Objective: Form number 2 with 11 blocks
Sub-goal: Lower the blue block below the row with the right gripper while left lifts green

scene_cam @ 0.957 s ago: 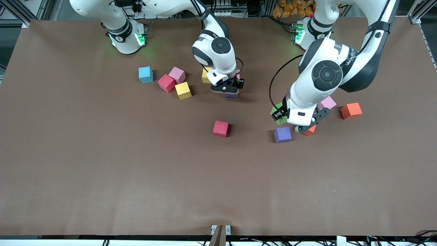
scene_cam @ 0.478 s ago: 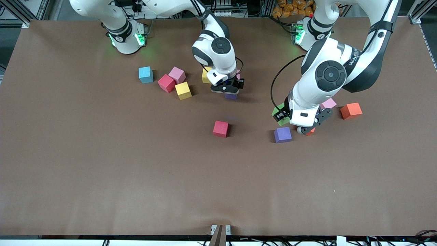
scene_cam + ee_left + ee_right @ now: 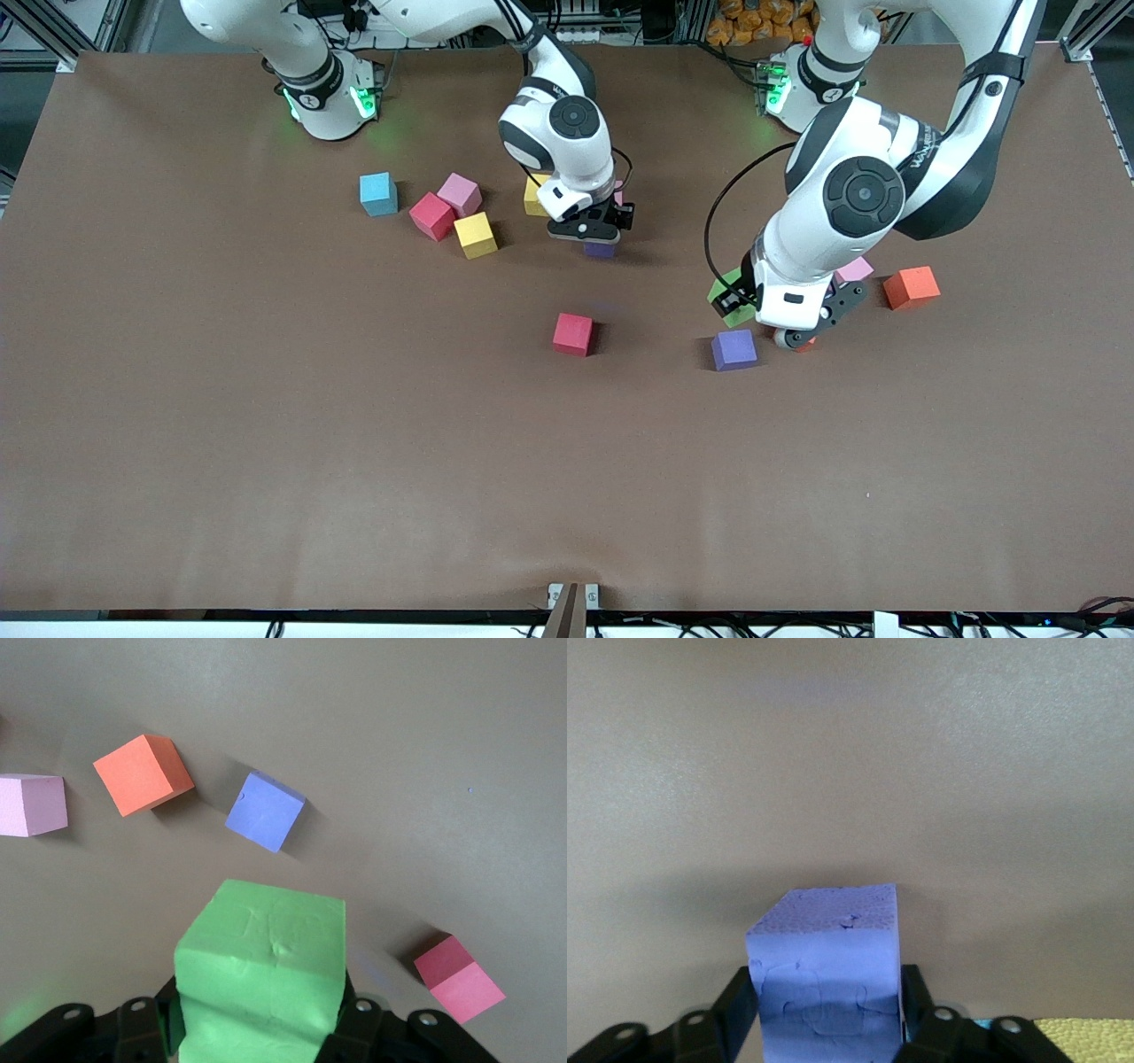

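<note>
Green block [image 3: 261, 966] is clamped in the left tool [image 3: 261, 1032], over the desk [image 3: 266, 399] at three o'clock of the red block [image 3: 572, 334]; it should be set down square. Right tool [image 3: 828, 1028] is placed about a purple block [image 3: 824, 966] at twelve o'clock; whether it grips cannot be told.

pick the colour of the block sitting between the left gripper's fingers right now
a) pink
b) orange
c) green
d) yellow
c: the left wrist view shows a green block clamped in the left gripper, with the orange block, the pink block and a purple block lying loose on the table.
</note>
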Robot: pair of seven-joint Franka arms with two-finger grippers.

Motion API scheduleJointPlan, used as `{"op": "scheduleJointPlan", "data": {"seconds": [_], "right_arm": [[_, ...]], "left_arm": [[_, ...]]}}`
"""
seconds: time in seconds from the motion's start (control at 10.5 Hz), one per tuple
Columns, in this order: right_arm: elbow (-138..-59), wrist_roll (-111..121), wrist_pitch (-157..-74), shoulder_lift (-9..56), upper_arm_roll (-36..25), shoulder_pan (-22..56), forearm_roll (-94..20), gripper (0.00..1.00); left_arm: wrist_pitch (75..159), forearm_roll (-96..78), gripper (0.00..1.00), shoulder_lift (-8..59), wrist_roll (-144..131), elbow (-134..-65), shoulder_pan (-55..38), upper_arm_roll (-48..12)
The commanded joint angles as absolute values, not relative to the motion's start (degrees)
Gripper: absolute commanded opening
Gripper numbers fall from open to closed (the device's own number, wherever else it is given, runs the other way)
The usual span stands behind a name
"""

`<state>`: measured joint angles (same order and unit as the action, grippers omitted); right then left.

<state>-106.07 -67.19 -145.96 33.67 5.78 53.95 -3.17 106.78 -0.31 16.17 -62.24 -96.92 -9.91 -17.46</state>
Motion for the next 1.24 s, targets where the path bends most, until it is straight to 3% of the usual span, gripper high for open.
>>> {"op": "scheduleJointPlan", "data": {"seconds": [0.0, 0.67, 1.15], "right_arm": [[-104.85, -68.56, -145.11, 32.79, 4.84, 54.84, -2.64, 1.00], [-106.95, -63.75, -129.47, 17.34, 4.92, 52.22, -2.72, 1.00], [-120.73, -43.65, -129.37, 2.22, 5.01, 41.69, -2.81, 1.00]], "left_arm": [[104.77, 1.84, 0.46, 16.17, -61.44, -96.06, -9.67, -17.75], [104.33, 2.72, 0.46, 16.70, -58.11, -96.15, -10.72, -18.19], [104.50, 6.67, 0.44, 19.06, -50.82, -95.98, -13.88, -18.81]]}}
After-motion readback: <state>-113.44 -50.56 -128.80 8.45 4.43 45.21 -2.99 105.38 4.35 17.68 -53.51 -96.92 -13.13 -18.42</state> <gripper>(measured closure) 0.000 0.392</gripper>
